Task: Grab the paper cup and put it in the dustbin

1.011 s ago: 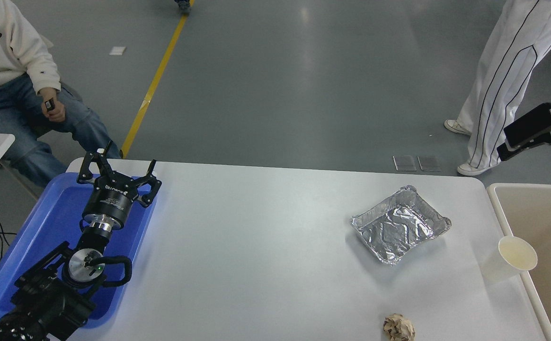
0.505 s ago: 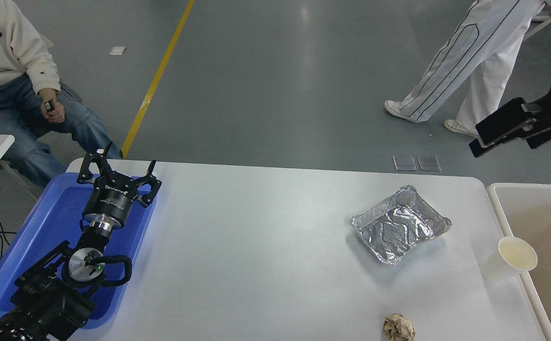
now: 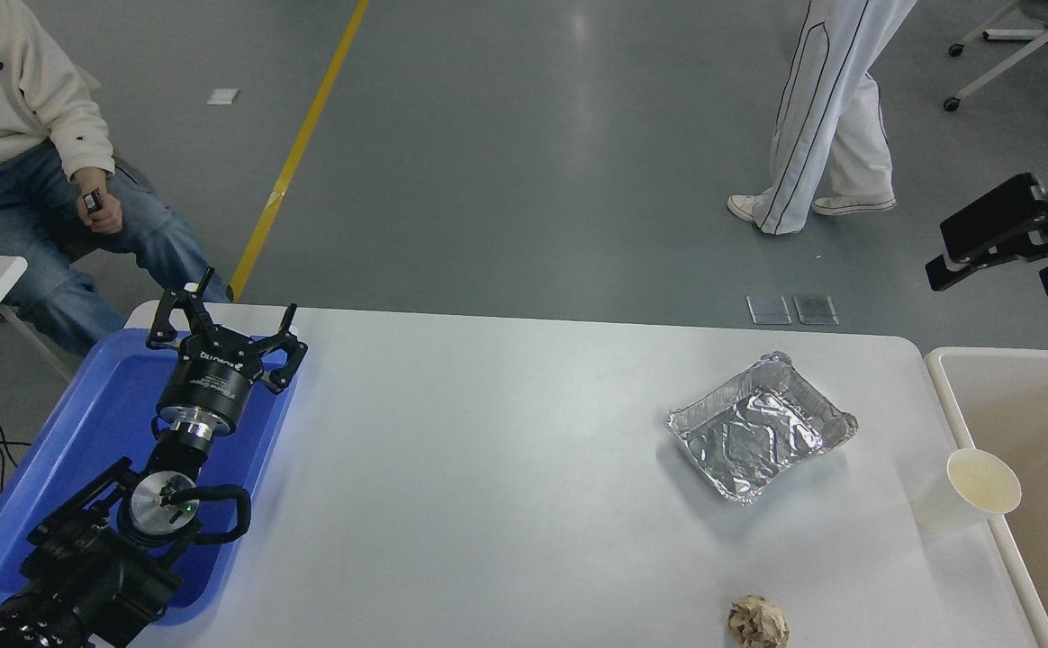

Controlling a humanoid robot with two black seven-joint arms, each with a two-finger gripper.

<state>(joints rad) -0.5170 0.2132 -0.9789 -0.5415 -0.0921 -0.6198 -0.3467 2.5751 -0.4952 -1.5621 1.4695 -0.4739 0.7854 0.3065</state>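
Note:
The white paper cup (image 3: pixel 970 493) stands at the table's right edge, its rim right against the dustbin (image 3: pixel 1010 355), an off-white-rimmed bin with a tan inside at the picture's right. My right gripper (image 3: pixel 997 256) hangs high at the right edge, well beyond and above the cup, open and holding nothing. My left gripper (image 3: pixel 227 317) is parked open over the blue tray (image 3: pixel 83 423) at the lower left.
A crinkled foil tray (image 3: pixel 761 438) lies left of the cup. A crumpled brown paper ball (image 3: pixel 758 623) sits near the front edge. One person (image 3: pixel 29 162) sits at the far left, another person (image 3: pixel 826 108) walks beyond the table.
My right gripper swung left and then back toward the right edge, staying high. The walking person moved left across the floor. Cup and left arm have not moved.

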